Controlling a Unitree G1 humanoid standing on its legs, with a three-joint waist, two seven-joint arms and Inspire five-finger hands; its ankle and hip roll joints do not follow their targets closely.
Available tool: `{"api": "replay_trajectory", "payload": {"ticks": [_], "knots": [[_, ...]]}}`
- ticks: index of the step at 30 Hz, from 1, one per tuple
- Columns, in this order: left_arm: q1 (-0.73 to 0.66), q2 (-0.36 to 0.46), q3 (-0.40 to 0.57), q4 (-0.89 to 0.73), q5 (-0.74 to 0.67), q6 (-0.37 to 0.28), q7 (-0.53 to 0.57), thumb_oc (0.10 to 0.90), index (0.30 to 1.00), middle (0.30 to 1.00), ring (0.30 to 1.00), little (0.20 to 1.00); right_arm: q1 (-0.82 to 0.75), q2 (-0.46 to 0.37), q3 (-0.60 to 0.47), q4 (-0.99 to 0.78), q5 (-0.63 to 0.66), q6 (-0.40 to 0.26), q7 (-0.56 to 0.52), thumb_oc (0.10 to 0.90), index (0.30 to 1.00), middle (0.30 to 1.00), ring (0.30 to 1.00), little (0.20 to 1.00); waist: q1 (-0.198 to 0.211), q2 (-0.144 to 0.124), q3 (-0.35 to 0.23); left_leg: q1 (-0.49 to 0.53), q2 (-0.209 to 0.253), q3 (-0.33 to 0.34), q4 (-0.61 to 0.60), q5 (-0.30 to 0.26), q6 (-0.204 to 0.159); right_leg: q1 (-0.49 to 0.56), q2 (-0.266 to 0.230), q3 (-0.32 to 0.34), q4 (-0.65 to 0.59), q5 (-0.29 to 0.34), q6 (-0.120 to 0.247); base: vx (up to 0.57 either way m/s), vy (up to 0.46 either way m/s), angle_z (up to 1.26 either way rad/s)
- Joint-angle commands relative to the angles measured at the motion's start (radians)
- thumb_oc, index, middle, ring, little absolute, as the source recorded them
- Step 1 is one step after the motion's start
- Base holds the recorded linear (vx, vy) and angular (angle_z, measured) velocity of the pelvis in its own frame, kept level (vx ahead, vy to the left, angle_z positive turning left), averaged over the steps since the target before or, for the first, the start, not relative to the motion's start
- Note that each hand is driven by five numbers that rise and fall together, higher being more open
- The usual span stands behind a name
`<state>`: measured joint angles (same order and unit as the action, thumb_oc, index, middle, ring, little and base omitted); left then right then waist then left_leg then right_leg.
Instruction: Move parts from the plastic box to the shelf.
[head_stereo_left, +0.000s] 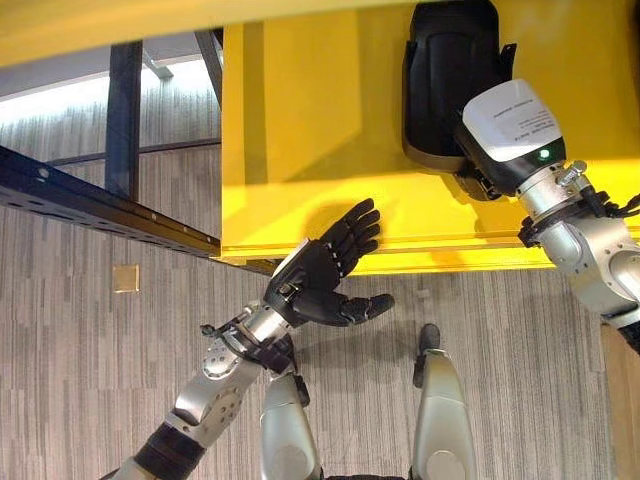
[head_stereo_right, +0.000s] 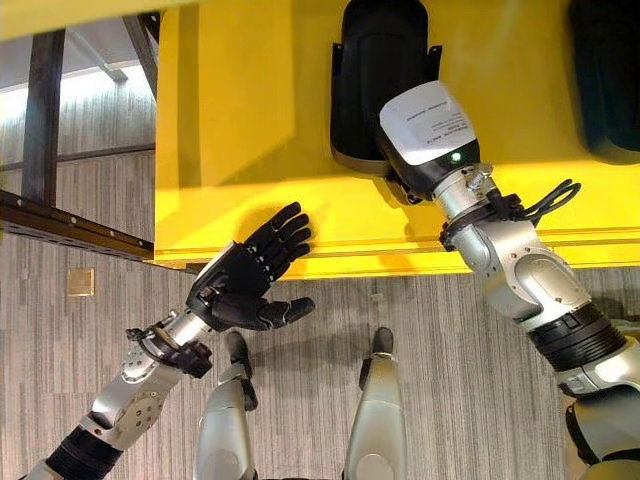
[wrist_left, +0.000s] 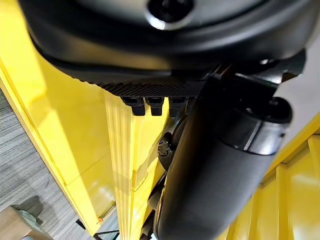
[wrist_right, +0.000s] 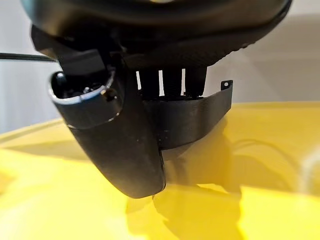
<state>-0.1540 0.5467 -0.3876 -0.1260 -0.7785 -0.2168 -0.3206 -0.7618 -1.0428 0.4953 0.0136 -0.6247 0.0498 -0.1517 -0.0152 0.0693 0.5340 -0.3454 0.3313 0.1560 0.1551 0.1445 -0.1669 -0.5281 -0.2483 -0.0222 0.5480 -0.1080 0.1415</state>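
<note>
The left hand (head_stereo_left: 318, 272) hangs over the grey striped floor (head_stereo_left: 90, 360) at the near front edge of the yellow shelf (head_stereo_left: 300, 120), palm turned inward, empty. Its fingers (head_stereo_left: 352, 232) are straight and lie side by side, tips reaching over the shelf's front lip; the thumb (head_stereo_left: 352, 308) sticks out sideways, apart from them. A small tan square (head_stereo_left: 126, 278) lies on the floor to the left, well apart from the hand. A dark blue steel beam (head_stereo_left: 90, 205) runs diagonally from the left and meets the shelf's near left corner, with a blue upright (head_stereo_left: 124, 110) behind it. Farther in, the right hand (wrist_right: 115, 145) is on a black plastic part (head_stereo_left: 450, 75) that is held just above the shelf surface; the arm's white-capped wrist covers the part's near end. In the right wrist view the fingers (wrist_right: 172, 82) reach down behind the part's curved black wall and the thumb lies in front of it, so the hand grips it. In the right eye view 1 more black part (head_stereo_right: 605, 75) lies on the shelf at the far right, well apart from the first.
</note>
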Motion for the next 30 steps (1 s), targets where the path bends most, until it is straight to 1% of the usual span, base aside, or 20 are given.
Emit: {"api": "replay_trajectory", "payload": {"ticks": [1,3,4,6,7,8,11,12,14,15,17,19,21,23,24,30], "knots": [[0.009,0.058,0.001,-0.161,0.003,-0.036,-0.061,0.9,1.0,1.0,1.0,1.0,-0.117,-0.022,-0.083,0.032,0.033,0.024,0.001,0.4,0.3,0.3,0.3,0.3,0.018,-0.052,-0.014,-0.016,0.039,-0.063,0.1,-0.093,0.039,0.054,-0.019,-0.058,-0.015,-0.007,-0.039,0.0,-0.033,-0.01],[0.011,0.062,-0.001,-0.162,0.005,-0.034,-0.059,0.9,1.0,1.0,1.0,1.0,-0.119,-0.032,-0.081,0.04,0.028,0.032,0.001,0.4,0.3,0.3,0.3,0.3,0.017,-0.058,-0.014,-0.017,0.039,-0.062,0.108,-0.099,0.039,0.055,-0.02,-0.059,-0.009,-0.012,-0.039,0.01,-0.027,0.01],[0.015,0.068,0.005,-0.164,0.003,-0.029,-0.061,0.9,1.0,1.0,1.0,1.0,-0.118,-0.05,-0.083,0.053,0.032,0.038,-0.006,0.4,0.3,0.3,0.3,0.3,0.018,-0.065,-0.014,-0.02,0.043,-0.062,0.111,-0.1,0.038,0.055,-0.017,-0.06,-0.01,-0.014,-0.04,0.01,-0.041,0.0],[0.015,0.071,0.009,-0.165,0.001,-0.025,-0.066,0.9,1.0,1.0,1.0,1.0,-0.119,-0.057,-0.088,0.064,0.032,0.037,-0.008,0.4,0.3,0.3,0.3,0.3,0.019,-0.068,-0.014,-0.023,0.046,-0.063,0.11,-0.096,0.037,0.052,-0.014,-0.061,-0.013,-0.01,-0.041,0.01,-0.039,-0.02],[0.018,0.075,0.011,-0.165,0.001,-0.023,-0.07,0.9,1.0,1.0,1.0,1.0,-0.116,-0.062,-0.092,0.071,0.019,0.033,-0.01,0.4,0.3,0.3,0.3,0.3,0.019,-0.072,-0.014,-0.022,0.045,-0.062,0.112,-0.099,0.037,0.054,-0.015,-0.062,-0.009,-0.014,-0.041,0.03,-0.054,-0.04],[0.02,0.082,0.015,-0.166,-0.001,-0.019,-0.076,0.9,1.0,1.0,1.0,1.0,-0.119,-0.076,-0.095,0.086,0.016,0.009,-0.003,0.4,0.3,0.3,0.3,0.3,0.022,-0.076,-0.014,-0.023,0.047,-0.062,0.113,-0.099,0.036,0.057,-0.013,-0.065,-0.011,-0.014,-0.041,0.03,-0.07,-0.07],[0.024,0.1,0.024,-0.168,-0.004,0.0,-0.095,0.9,1.0,1.0,1.0,1.0,-0.144,-0.115,-0.074,0.143,0.044,0.012,-0.018,0.4,0.3,0.3,0.3,0.3,0.03,-0.092,-0.014,-0.025,0.056,-0.061,0.112,-0.097,0.032,0.058,-0.01,-0.077,-0.016,-0.013,-0.042,0.05,-0.086,-0.02],[0.021,0.107,0.025,-0.168,-0.005,0.005,-0.102,0.9,1.0,1.0,1.0,1.0,-0.155,-0.12,-0.072,0.157,0.029,-0.013,-0.009,0.4,0.3,0.3,0.3,0.3,0.031,-0.094,-0.014,-0.029,0.057,-0.061,0.112,-0.097,0.031,0.055,-0.009,-0.078,-0.017,-0.012,-0.041,0.03,-0.052,-0.02],[0.026,0.115,0.03,-0.169,-0.008,0.006,-0.11,0.9,1.0,1.0,1.0,1.0,-0.166,-0.142,-0.059,0.162,-0.015,-0.034,0.002,0.4,0.3,0.3,0.3,0.3,0.033,-0.099,-0.014,-0.034,0.061,-0.061,0.112,-0.096,0.03,0.048,-0.008,-0.079,-0.015,-0.011,-0.04,0.02,-0.053,-0.02],[0.03,0.123,0.036,-0.169,-0.012,0.006,-0.112,0.9,1.0,1.0,1.0,1.0,-0.164,-0.162,-0.048,0.164,-0.005,-0.039,0.006,0.4,0.3,0.3,0.3,0.3,0.034,-0.105,-0.014,-0.036,0.063,-0.059,0.112,-0.096,0.03,0.047,-0.004,-0.084,-0.014,-0.013,-0.042,0.01,-0.075,0.01],[0.032,0.13,0.043,-0.173,-0.009,0.015,-0.114,0.9,1.0,1.0,1.0,1.0,-0.15,-0.167,-0.052,0.162,0.022,-0.036,0.007,0.4,0.3,0.3,0.3,0.3,0.034,-0.114,-0.014,-0.052,0.065,-0.064,0.121,-0.099,0.031,0.033,0.0,-0.083,-0.008,-0.013,-0.043,-0.01,-0.08,-0.01],[0.031,0.137,0.043,-0.169,-0.014,0.012,-0.118,0.9,1.0,1.0,1.0,1.0,-0.144,-0.167,-0.049,0.154,0.005,-0.071,0.024,0.4,0.3,0.3,0.3,0.3,0.035,-0.118,-0.014,-0.071,0.065,-0.071,0.135,-0.104,0.033,0.016,0.004,-0.08,0.006,-0.017,-0.046,-0.01,-0.06,-0.01],[0.031,0.141,0.048,-0.174,-0.015,0.02,-0.118,0.9,1.0,1.0,1.0,1.0,-0.137,-0.169,-0.041,0.143,0.016,-0.082,0.024,0.4,0.3,0.3,0.3,0.3,0.034,-0.121,-0.014,-0.078,0.065,-0.072,0.14,-0.106,0.035,0.008,0.006,-0.079,0.01,-0.017,-0.046,0.0,-0.034,0.03],[0.032,0.146,0.049,-0.166,-0.019,0.015,-0.125,0.9,1.0,1.0,1.0,1.0,-0.139,-0.17,-0.029,0.134,0.003,-0.111,0.026,0.4,0.3,0.3,0.3,0.3,0.033,-0.121,-0.014,-0.083,0.065,-0.071,0.142,-0.106,0.035,0.001,0.007,-0.079,0.014,-0.018,-0.048,0.0,0.0,0.0],[0.033,0.15,0.05,-0.166,-0.023,0.013,-0.129,0.9,1.0,1.0,1.0,1.0,-0.135,-0.175,-0.028,0.132,-0.007,-0.14,0.016,0.4,0.3,0.3,0.3,0.3,0.033,-0.12,-0.014,-0.087,0.066,-0.071,0.142,-0.105,0.035,-0.003,0.007,-0.08,0.016,-0.019,-0.047,0.0,0.0,0.0],[0.032,0.155,0.049,-0.166,-0.024,0.012,-0.129,0.9,1.0,1.0,1.0,1.0,-0.122,-0.18,-0.027,0.093,-0.021,-0.224,-0.021,0.4,0.3,0.3,0.3,0.3,0.03,-0.12,-0.014,-0.101,0.068,-0.071,0.147,-0.105,0.035,-0.017,0.007,-0.08,0.023,-0.019,-0.048,0.0,0.0,0.0]]}}
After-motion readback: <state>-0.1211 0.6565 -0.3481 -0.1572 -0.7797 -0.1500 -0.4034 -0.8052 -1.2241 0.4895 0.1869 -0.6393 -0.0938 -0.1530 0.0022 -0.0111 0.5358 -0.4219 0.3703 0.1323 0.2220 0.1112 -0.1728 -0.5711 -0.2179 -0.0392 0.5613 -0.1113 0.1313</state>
